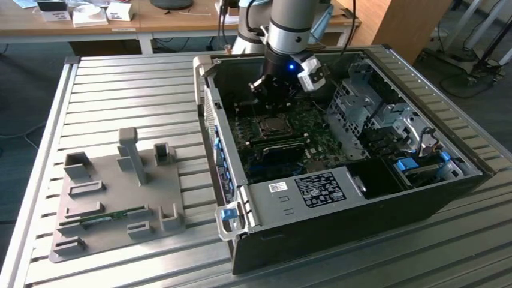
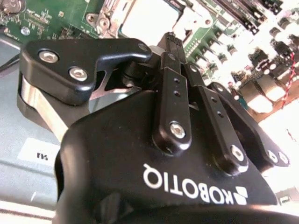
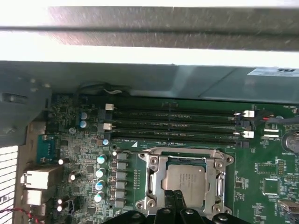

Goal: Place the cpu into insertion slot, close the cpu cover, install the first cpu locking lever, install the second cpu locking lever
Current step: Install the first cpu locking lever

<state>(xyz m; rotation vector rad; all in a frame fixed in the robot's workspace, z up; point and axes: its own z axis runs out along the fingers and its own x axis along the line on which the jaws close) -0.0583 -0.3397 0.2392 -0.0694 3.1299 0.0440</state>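
Observation:
The cpu (image 3: 187, 179), a dull silver square, lies in the insertion slot (image 3: 186, 208) on the green board. The shiny cpu cover (image 3: 153, 179) lies flat around it, framing the chip. My gripper (image 3: 175, 198) hangs just above the socket's edge, its black fingers (image 2: 174, 70) pressed together with nothing between them. In the exterior view the gripper (image 1: 274, 107) reaches into the open computer case, right over the socket (image 1: 272, 125). In the second wrist view the chip (image 2: 149, 18) shows bright beyond the fingertips. The locking levers show along the socket's sides.
Long black memory slots (image 3: 177, 123) run beside the socket, with a row of capacitors (image 3: 100, 172) on another side. The case wall (image 3: 149, 79) rises close behind. A metal drive cage (image 1: 376, 114) fills the exterior view's right. A grey fixture plate (image 1: 112, 198) lies on the slatted table.

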